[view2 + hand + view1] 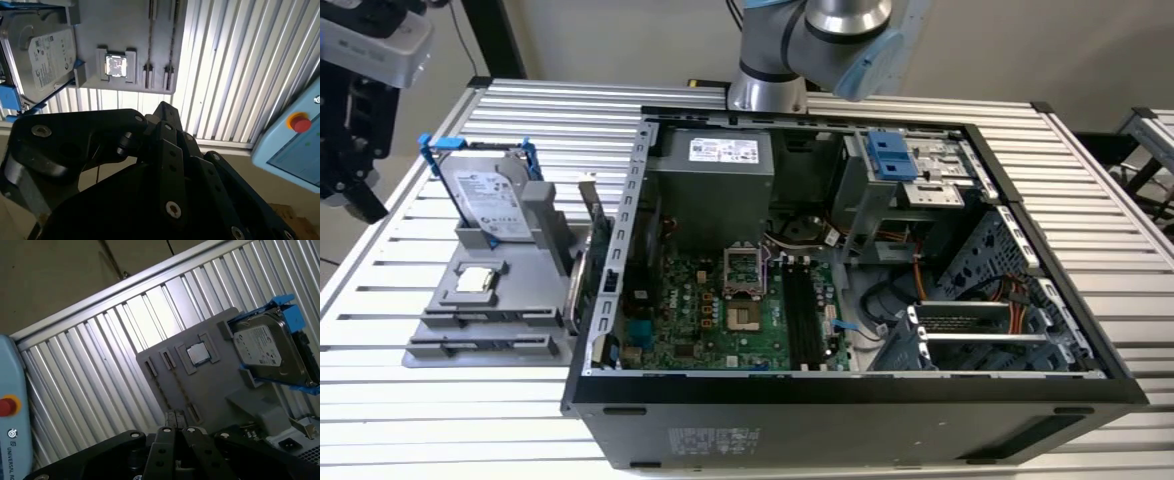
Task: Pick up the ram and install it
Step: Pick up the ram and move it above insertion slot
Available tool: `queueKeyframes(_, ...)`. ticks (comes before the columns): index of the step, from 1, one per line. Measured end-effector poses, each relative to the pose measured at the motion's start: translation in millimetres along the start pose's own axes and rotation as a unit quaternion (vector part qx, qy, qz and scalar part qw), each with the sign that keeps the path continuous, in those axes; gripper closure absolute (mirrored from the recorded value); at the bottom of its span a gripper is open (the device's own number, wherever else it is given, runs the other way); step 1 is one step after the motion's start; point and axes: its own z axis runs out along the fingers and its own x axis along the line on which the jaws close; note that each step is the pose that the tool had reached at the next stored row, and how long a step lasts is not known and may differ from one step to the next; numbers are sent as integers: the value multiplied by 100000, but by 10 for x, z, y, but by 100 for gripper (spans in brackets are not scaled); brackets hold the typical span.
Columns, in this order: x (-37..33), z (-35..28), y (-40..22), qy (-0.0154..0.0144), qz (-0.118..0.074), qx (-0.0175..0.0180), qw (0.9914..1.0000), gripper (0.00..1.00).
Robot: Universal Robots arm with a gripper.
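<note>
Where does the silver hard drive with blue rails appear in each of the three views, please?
Exterior view: the hard drive stands upright on the grey holder, at the exterior view's left, outside the computer case.
Second wrist view: the hard drive at one end of the grey holder, near the square chip.
First wrist view: the hard drive at the grey holder's end.
Shared landmark: the square chip.
</note>
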Motion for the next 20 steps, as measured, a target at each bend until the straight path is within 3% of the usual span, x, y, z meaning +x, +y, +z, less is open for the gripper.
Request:
queueKeyframes(8, 0, 0, 0, 129, -3096, -49, 99952, 100)
queueKeyframes(20, 0, 0, 1, 286, -6889, -112, 99762, 100)
